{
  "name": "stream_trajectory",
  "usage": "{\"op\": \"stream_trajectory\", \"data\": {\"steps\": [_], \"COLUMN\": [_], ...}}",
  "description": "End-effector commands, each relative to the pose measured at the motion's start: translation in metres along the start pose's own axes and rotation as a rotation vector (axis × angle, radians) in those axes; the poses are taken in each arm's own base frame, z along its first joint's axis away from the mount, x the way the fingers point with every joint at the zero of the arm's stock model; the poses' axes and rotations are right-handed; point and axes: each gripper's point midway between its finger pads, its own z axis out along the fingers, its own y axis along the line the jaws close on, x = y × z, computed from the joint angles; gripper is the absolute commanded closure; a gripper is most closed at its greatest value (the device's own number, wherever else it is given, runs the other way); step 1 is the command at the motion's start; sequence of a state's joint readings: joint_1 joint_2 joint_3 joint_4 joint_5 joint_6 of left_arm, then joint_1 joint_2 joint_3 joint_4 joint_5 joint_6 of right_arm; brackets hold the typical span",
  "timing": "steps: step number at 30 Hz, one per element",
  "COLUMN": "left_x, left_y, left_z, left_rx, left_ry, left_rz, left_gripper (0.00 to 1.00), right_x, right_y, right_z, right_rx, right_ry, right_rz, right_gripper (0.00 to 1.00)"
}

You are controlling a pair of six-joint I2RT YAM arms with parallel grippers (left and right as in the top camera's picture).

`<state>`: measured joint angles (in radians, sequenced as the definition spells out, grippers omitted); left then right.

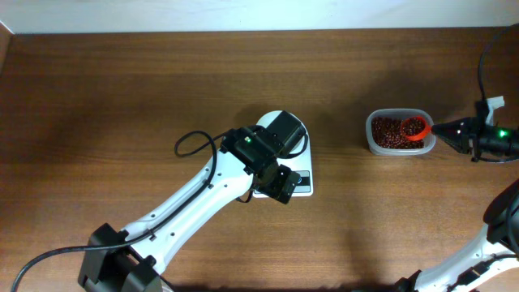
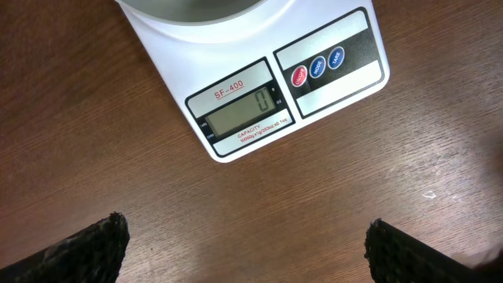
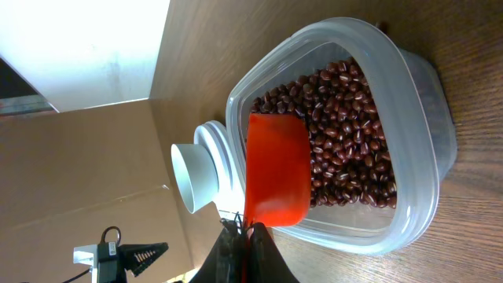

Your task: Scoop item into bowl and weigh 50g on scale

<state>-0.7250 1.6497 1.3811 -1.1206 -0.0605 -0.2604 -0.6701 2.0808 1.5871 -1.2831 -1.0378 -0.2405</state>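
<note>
The scale (image 2: 181, 71) at mid-worktop (image 1: 122, 97) reads zero under the bowl (image 1: 268, 120), my left jaws wide open and empty just near of it; at right, my right jaws, clamped on the scoop (image 3: 275, 169) in the container (image 3: 409, 157) of beans (image 3: 346, 118), should next dig and lift level.

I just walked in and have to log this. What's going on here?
The right gripper is shut on the orange scoop, holding it inside the clear container, at the beans. The left gripper hangs open above the table in front of the scale, which reads 0 with the white bowl on it. Nothing is weighed yet.
</note>
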Motion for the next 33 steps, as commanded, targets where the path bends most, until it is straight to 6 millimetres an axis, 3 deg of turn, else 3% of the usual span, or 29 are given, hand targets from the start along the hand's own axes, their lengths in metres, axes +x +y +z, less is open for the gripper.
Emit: {"op": "stream_trajectory", "data": {"steps": [1, 11, 25, 33], "left_x": [-0.004, -0.004, -0.004, -0.004], "left_y": [0.002, 0.002, 0.002, 0.002], "left_z": [-0.002, -0.002, -0.002, -0.002], "left_rx": [-0.006, -0.006, -0.006, -0.006], "left_ry": [-0.010, -0.010, -0.010, -0.010], "left_rz": [0.012, 0.011, 0.012, 0.011], "left_gripper": [0.01, 0.01, 0.01, 0.01], "right_x": [-0.004, -0.007, -0.005, 0.004], "right_y": [0.006, 0.006, 0.031, 0.045], "right_z": [-0.004, -0.004, -0.010, 0.015], "right_rx": [-0.024, -0.022, -0.139, -0.141], "right_ry": [-0.015, -0.022, -0.033, 0.035], "right_rz": [-0.023, -0.033, -0.037, -0.070], "right_gripper": [0.96, 0.96, 0.96, 0.96]}}
